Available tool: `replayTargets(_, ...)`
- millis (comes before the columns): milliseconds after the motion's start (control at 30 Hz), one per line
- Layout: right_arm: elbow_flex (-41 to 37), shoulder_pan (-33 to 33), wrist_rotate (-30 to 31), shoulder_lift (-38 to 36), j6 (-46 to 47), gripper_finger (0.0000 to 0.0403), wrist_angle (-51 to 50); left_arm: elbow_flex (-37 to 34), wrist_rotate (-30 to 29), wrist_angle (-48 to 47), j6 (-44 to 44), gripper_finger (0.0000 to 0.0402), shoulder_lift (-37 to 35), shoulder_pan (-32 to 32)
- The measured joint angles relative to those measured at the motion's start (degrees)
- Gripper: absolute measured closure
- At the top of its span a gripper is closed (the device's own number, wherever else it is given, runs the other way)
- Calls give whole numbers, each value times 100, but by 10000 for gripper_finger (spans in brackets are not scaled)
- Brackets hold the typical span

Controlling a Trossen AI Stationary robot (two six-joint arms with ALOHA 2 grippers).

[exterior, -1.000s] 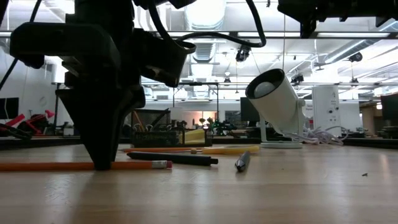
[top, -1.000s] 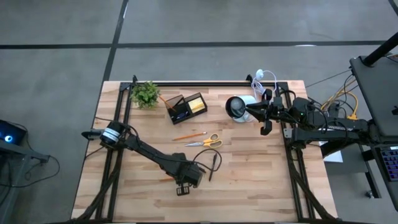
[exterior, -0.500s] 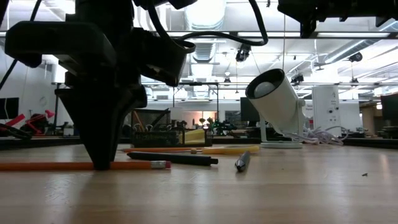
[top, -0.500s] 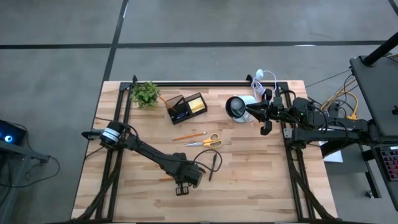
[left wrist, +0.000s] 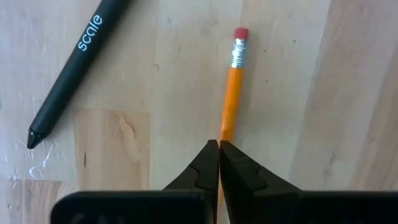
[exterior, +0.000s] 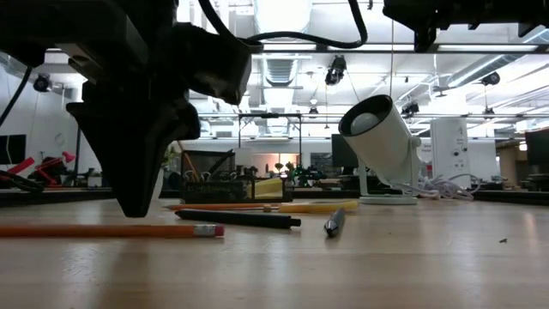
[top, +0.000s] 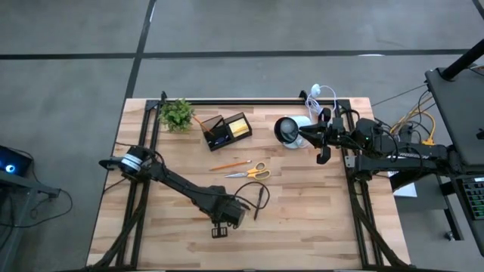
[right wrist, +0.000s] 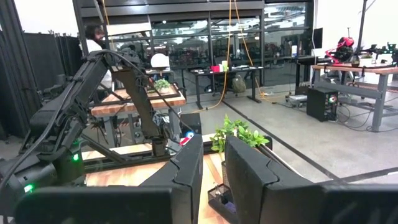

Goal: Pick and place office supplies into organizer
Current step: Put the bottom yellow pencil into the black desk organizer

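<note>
You're barely started. The left pincer (left wrist: 219, 163) is pressed together above the thin orange pencil (left wrist: 231, 93), which lies on the wooden desk (top: 302, 196), not pinched. Scissors (top: 251, 173) and black pen (left wrist: 74, 62) lie loose too, well apart from the black divided organizer (top: 225, 130). The right pincer (top: 324, 157) waits, slightly spread, empty.

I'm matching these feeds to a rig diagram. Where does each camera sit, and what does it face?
High: overhead, straight down on both arms, organizer and scissors.
Low: at tabletop, level across; left gripper over orange pencil.
Left wrist: on left arm, facing the table; shut fingers over that pencil, also seen low.
Right wrist: on right arm, across the table; right gripper, plant.
</note>
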Motion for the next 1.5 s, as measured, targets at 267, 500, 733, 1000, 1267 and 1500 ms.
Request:
replayTargets(267, 0, 0, 0, 0, 0, 344, 2, -17, 22, 13, -18, 400, -30, 0)
replayTargets(500, 0, -1, -2, -2, 1, 344, 2, 9, 640, -28, -43, 357, -143, -15)
replayTargets(733, 0, 0, -2, -2, -129, 344, 0, -109, 695, -435, -510, 223, -176, -268)
replayTargets(1000, 0, 0, -4, 0, -124, 344, 0, -435, 632, -390, -651, 180, -174, -463)
replayTargets(1267, 0, 0, -9, -2, -96, 344, -2, -633, 453, -303, -643, 219, -186, -463)
replayTargets(1500, 0, 0, -9, -2, -81, 344, 0, -818, 370, -48, -631, 267, -205, -457)
